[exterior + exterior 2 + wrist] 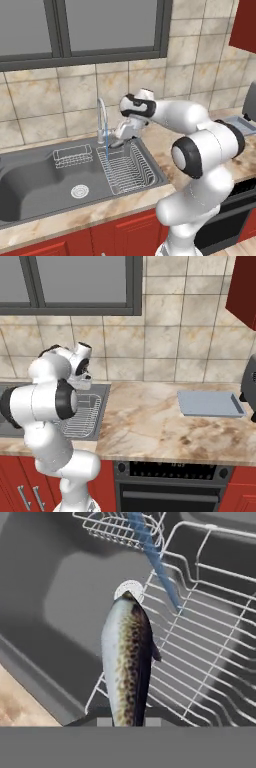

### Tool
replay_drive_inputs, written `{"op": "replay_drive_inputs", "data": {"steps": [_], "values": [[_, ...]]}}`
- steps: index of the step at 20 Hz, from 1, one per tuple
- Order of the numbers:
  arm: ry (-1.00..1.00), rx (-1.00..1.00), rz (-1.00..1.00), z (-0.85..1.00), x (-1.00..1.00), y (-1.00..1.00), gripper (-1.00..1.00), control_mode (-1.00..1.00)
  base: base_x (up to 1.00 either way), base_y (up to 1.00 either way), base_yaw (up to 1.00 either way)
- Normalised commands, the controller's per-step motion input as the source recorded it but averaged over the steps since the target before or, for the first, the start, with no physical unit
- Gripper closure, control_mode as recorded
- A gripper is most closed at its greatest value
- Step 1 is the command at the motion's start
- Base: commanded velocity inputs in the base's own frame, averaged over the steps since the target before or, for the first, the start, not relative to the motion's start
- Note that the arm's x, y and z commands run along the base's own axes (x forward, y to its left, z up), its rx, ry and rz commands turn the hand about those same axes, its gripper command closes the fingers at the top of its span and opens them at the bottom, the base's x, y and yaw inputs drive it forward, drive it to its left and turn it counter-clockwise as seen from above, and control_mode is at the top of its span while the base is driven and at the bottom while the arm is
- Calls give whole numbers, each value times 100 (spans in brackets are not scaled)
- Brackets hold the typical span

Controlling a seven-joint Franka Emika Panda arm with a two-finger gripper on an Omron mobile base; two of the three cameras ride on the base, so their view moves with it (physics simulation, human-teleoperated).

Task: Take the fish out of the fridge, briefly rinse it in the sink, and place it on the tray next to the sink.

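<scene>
Hand view looks straight down the fish – a pale, brown-speckled body with a dark back – which sticks out ahead of the tool, its base pinched between the closed fingertips at the bottom edge. Beyond the fish's far end lie the dark-grey sink floor and the round drain; off to one side of the tool runs the large wire rack, and a thin blue stream of water falls onto it just past the fish.

Left base view shows the tool hanging over the sink beside the curved chrome tap, with the stream dropping right next to it. Well away from the tool, along the bench, the grey-blue tray sits flat.
</scene>
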Motion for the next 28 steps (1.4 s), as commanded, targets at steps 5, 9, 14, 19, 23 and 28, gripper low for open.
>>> {"op": "replay_drive_inputs", "data": {"steps": [5, 9, 14, 19, 23, 28], "values": [[-42, -31, -39, 15, -100, -39, 100, -100, 0, 0, 0], [-34, -23, -42, 32, -76, -76, 100, -100, 0, 0, 0], [-8, -8, -45, 40, -4, -99, 100, -100, 0, 0, 0], [0, 1, -43, 50, 31, -100, 100, -100, 0, 0, 0], [3, 0, -45, 46, 43, -100, 100, -100, 0, 0, 0], [6, 7, -42, 53, 61, -100, 100, -100, 0, 0, 0]]}}
